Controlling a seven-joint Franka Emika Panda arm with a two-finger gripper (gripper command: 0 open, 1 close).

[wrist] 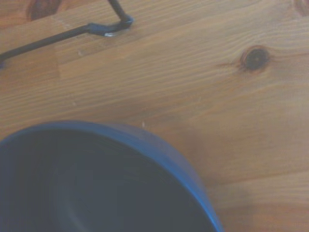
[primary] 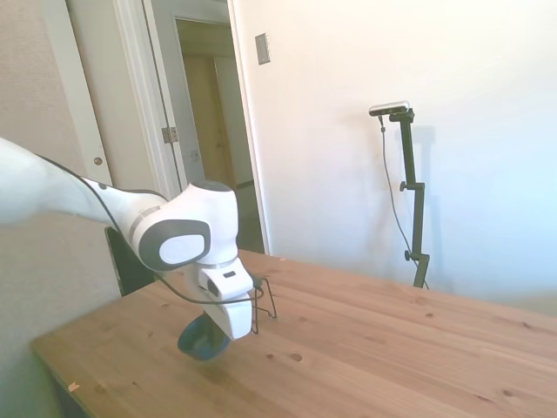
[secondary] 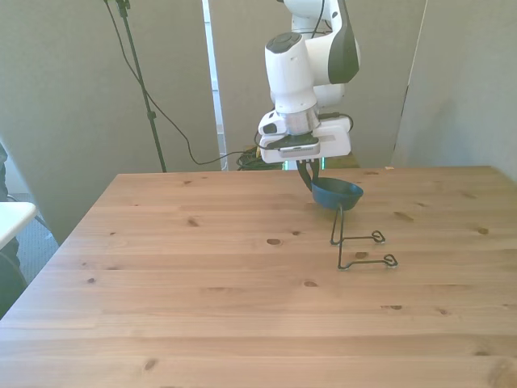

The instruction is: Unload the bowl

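- In the side view we see the white arm (primary: 104, 209) reaching in from the left, its wrist bent down over the near-left part of the wooden table (primary: 374, 348).
- Below the wrist, the gripper (primary: 228, 329) comes down onto the bowl (primary: 202, 340) — a small teal-blue bowl with a dark glossy finish. In this view the bowl hangs tilted from the gripper's fingers, its lower side close to the tabletop; we cannot tell whether it touches the wood.
- Just to the right of the bowl, the thin dark wire rack (primary: 264, 305) stands on the table, partly hidden behind the gripper body.
- In the front view the gripper (secondary: 311, 179) hangs under the wrist, with dark fingers (secondary: 305, 173) reaching to the bowl's (secondary: 337, 194) rim on the front view's left. They pinch that rim, though the contact itself is too small for us to see clearly.
- The wire rack (secondary: 361, 249) lies just in front of the bowl, toward the camera, its two looped ends pointing to the front view's right.
- The wrist view shows the bowl's (wrist: 159, 150) blue rim and dark inside from close by — bare wood beyond it, and a piece of the wire rack (wrist: 72, 33) further off.
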